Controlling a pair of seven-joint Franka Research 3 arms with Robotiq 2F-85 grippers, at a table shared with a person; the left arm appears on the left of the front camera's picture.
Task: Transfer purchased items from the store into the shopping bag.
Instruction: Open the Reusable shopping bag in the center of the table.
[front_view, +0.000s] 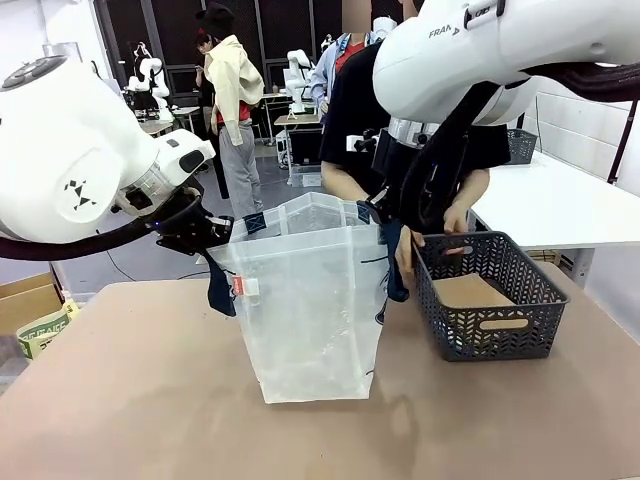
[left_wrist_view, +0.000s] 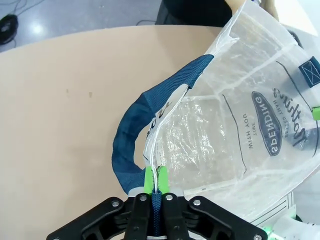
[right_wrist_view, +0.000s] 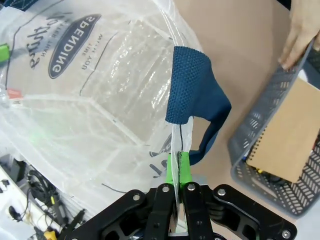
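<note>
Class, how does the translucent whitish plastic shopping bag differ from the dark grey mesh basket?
The shopping bag is soft, see-through, taller; the basket is rigid, dark, lower. The left gripper and right gripper pinch the bag's rim; neither holds the basket. Both stand open-topped on the table.

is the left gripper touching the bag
Touching. The left wrist view shows the left gripper clamped shut on the rim of the bag, right beside its navy handle.
</note>
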